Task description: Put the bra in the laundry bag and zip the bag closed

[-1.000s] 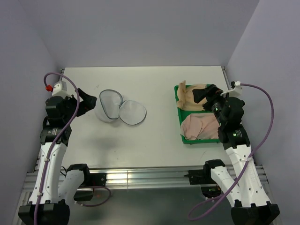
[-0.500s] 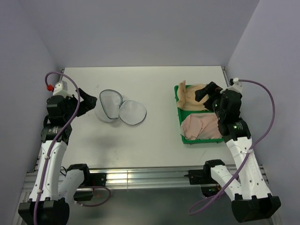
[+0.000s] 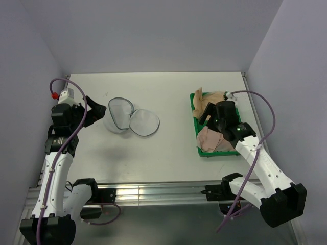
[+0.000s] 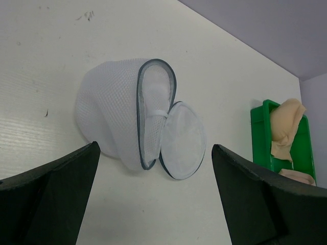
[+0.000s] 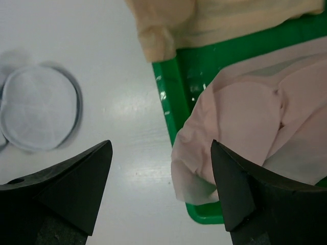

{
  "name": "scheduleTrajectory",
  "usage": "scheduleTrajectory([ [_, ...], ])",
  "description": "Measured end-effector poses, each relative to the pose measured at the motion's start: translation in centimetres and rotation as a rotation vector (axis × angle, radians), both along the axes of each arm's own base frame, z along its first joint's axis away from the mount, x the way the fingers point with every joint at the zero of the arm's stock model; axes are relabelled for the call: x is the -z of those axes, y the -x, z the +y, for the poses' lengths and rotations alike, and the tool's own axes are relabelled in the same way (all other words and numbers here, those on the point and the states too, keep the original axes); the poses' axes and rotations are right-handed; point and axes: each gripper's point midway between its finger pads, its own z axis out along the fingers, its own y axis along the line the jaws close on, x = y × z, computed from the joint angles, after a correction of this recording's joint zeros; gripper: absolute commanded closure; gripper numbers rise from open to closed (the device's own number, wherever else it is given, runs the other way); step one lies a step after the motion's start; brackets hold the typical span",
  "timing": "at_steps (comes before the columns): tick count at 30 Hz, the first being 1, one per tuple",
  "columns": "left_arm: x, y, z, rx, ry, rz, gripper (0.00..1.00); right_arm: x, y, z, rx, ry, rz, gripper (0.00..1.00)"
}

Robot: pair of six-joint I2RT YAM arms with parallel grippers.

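Note:
The pale pink bra (image 3: 213, 139) (image 5: 245, 122) lies crumpled in the near half of the green tray (image 3: 197, 133), its left corner hanging over the tray's left rim (image 5: 171, 99). My right gripper (image 3: 207, 118) (image 5: 161, 189) hovers open above that rim, one finger over the table and the other over the bra, nothing between them. The white mesh laundry bag (image 3: 120, 115) (image 4: 122, 115) sits unzipped on the table's left side, its round flap (image 3: 143, 122) (image 5: 38, 107) lying open to the right. Left of the bag my left gripper (image 3: 96, 110) (image 4: 153, 194) stands open and empty.
A darker tan garment (image 3: 209, 101) (image 5: 204, 20) (image 4: 285, 125) fills the far half of the tray and spills over its far left corner. Grey walls enclose the table on three sides. A metal rail (image 3: 153, 191) runs along the near edge.
My right arm has swung left and turned over the tray, bringing its gripper from the tan garment to the tray's left rim by the bra. The left arm and bag have not moved.

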Motion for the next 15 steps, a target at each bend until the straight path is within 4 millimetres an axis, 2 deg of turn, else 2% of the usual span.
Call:
scheduleTrajectory([
  [2,0.0,0.0,-0.1,0.002,0.002,0.001,0.01,1.4,0.9,1.7,-0.048,0.014,0.038,0.21],
  [5,0.0,0.0,-0.2,0.007,0.006,0.003,0.01,3.0,1.9,3.3,-0.089,0.025,0.078,0.26],
  [10,0.0,0.0,-0.3,0.015,0.009,0.003,0.01,6.4,3.7,3.3,-0.085,0.051,0.154,0.29],
  [15,0.1,0.0,-0.4,0.021,0.012,0.004,0.01,8.3,4.6,3.6,-0.086,0.078,0.202,0.33],
])
